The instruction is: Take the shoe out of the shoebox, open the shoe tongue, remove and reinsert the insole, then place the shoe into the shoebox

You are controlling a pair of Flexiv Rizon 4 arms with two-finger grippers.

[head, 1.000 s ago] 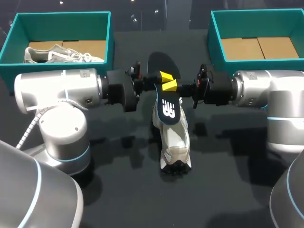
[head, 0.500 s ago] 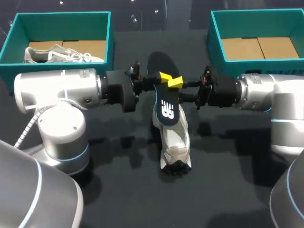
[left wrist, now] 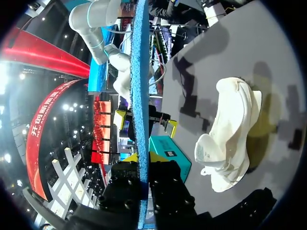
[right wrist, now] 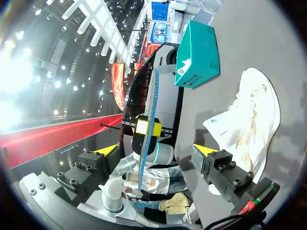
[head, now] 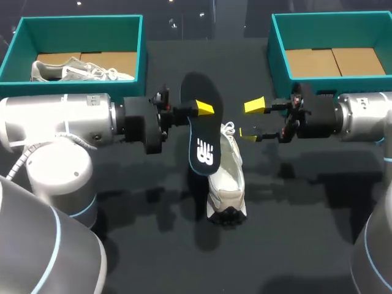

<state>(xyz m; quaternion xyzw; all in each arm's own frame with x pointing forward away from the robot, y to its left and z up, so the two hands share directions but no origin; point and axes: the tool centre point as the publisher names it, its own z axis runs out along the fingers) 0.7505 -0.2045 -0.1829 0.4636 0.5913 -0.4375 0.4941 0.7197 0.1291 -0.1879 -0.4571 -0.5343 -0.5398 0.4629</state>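
Two teal shoeboxes sit at the far corners of the dark counter [head: 294, 245]. The left shoebox [head: 12, 55] holds a grey shoe [head: 73, 70] lying on its side on the cardboard floor, and the right shoebox [head: 272, 49] shows only cardboard. Both arms come in level from the sides and face each other across the middle, the left arm [head: 61, 119] from one side and the right arm [head: 361, 116] from the other. Between them a white shoe [head: 228, 177] lies on the counter outside both boxes. Its long axis runs from the near side to the far side, with the dark-treaded end toward the robot and the loose laces at the far end. I cannot tell for sure which end is the toe. The dark insole [head: 202, 135] is out of the shoe and held above the counter just to the shoe's left. Its long axis runs the same near-to-far way, slightly slanted, with the end carrying the white mark nearer the robot and the rounded end farther away. The left tool [head: 202, 109] is clamped on the insole around its middle, and in the left wrist view the insole [left wrist: 140, 96] stands edge-on between the yellow tips, blue on its visible face. The right tool [head: 251, 120] hangs wide apart with nothing in it, well clear of the insole and over the shoe's far end. In the right wrist view the insole [right wrist: 149, 129] is ahead of that tool, between its spread fingers but not touching them.
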